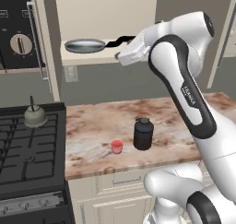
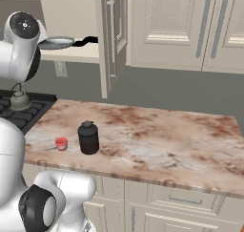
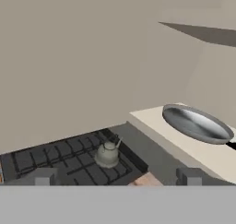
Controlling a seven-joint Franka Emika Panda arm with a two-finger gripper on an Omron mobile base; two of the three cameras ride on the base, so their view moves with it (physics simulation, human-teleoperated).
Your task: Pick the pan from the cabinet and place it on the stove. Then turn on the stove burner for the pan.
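Though near, pan (image 1: 85,45) beside open end effector (image 1: 120,54)

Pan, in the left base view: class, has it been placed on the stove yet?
No, the pan lies on the cabinet shelf, above the stove.

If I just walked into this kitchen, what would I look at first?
Probably the big white robot arm stretching up toward the open cabinet, its open gripper near the shiny pan lying on the shelf. Below, a small kettle sits on the black stove, and a black jar with a little red cup beside it stands on the brown marble counter.
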